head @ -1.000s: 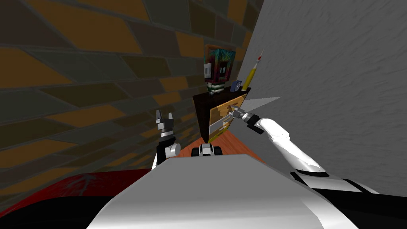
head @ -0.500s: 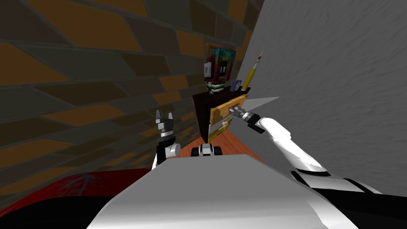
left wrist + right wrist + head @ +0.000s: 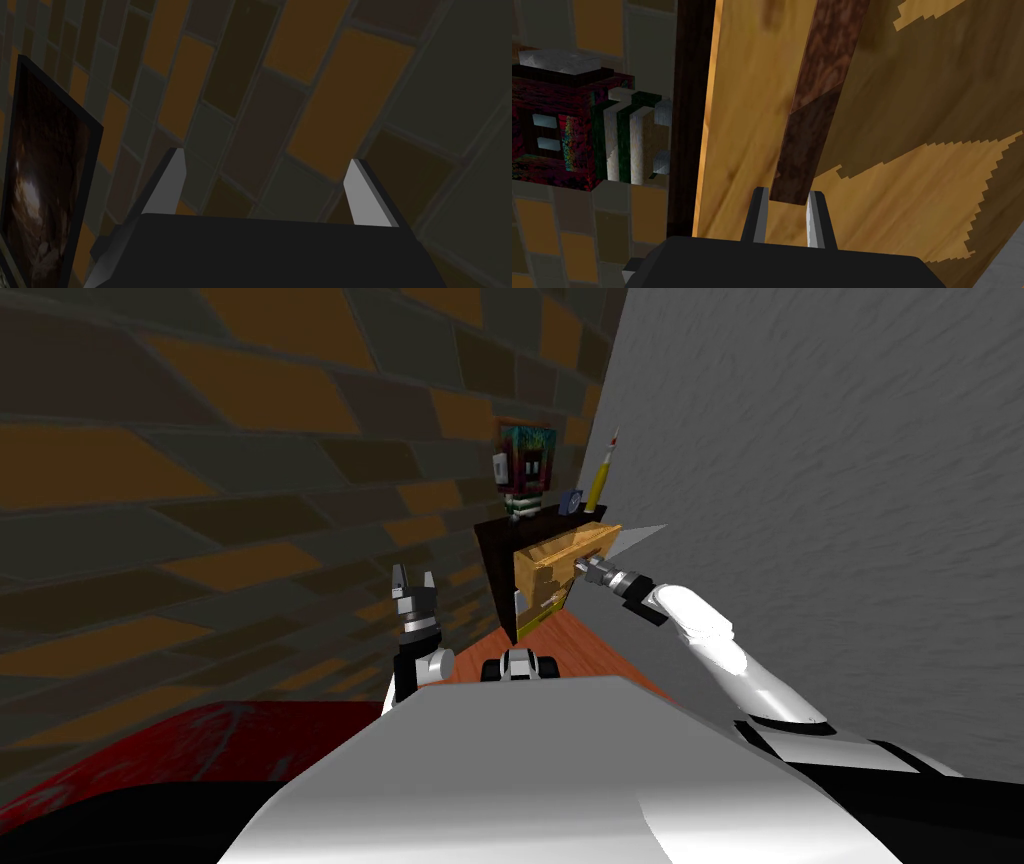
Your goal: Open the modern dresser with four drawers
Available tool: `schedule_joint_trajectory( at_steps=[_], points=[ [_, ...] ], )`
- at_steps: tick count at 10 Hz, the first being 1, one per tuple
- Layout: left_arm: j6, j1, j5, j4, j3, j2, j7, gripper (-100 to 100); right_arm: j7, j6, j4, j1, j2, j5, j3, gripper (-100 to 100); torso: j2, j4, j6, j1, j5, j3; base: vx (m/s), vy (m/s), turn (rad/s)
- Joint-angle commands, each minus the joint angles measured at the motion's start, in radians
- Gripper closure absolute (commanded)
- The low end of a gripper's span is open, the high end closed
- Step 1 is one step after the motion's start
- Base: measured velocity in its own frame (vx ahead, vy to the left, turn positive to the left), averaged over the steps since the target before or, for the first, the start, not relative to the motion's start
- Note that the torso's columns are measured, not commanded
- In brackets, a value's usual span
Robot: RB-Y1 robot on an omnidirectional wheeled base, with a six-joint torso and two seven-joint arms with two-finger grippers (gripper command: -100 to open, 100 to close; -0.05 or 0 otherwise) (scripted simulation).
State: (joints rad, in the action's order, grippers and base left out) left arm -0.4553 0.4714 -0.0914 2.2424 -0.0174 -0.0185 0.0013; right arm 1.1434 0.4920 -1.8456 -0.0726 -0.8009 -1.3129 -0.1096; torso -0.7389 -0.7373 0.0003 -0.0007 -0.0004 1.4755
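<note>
Drawer (image 3: 548,560) slid further out, right gripper (image 3: 788,193) clamped on handle (image 3: 818,100), left gripper (image 3: 265,167) apart

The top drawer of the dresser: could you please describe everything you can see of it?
The top drawer has a light, yellowish wood-grain front with one long, dark brown bar handle. It stands pulled partly out of the dresser's dark carcass, beside the grey wall. The right end effector is shut on the handle's end, one finger on each side.
</note>
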Motion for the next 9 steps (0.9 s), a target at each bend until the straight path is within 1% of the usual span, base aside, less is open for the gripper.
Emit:
schedule_joint_trajectory(
  at_steps=[1,3,4,6,7,8,9],
  points=[
    [0.0,0.0,0.0,0.0,0.0,0.0,0.0,0,-0.025,0.013,-0.005,0.007,-0.028,0.011,-0.013,-100,-0.001,0.0,0.0,-0.002,-0.001,-0.001,-0.067,-0.03,-0.041],
    [0.0,0.0,0.0,0.0,0.0,0.0,0.0,0,-0.049,0.024,-0.005,0.017,-0.056,0.021,-0.027,-100,0.008,0.001,-0.001,0.008,0.002,0.005,0.015,0.059,-0.039],
    [0.0,0.0,0.0,0.0,0.0,0.0,0.0,0,-0.073,0.035,-0.004,0.027,-0.084,0.031,-0.041,-100,0.008,0.001,-0.003,0.008,0.003,0.005,0.028,0.065,-0.021],
    [0.0,0.0,0.0,0.0,0.0,0.0,0.0,0,-0.097,0.046,-0.004,0.037,-0.112,0.041,-0.055,-100,0.002,-0.001,-0.001,0.001,0.001,0.001,0.017,0.057,-0.023],
    [0.0,0.0,0.0,0.0,0.0,0.0,0.0,0,-0.122,0.056,-0.004,0.047,-0.14,0.051,-0.069,-100,-0.002,-0.003,0.0,0.0,0.001,-0.001,-0.003,0.048,-0.04],
    [0.0,0.0,0.0,0.0,0.0,0.0,0.0,0,-0.109,0.049,-0.008,0.032,-0.123,0.041,-0.055,-100,-0.005,-0.006,0.0,0.002,0.003,-0.003,0.005,0.019,-0.013],
    [0.0,0.0,0.0,0.0,0.0,0.0,0.0,0,-0.114,0.05,-0.007,0.032,-0.125,0.041,-0.055,0,-0.006,-0.005,0.0,0.002,0.002,-0.004,0.006,0.0,0.0]
  ],
)
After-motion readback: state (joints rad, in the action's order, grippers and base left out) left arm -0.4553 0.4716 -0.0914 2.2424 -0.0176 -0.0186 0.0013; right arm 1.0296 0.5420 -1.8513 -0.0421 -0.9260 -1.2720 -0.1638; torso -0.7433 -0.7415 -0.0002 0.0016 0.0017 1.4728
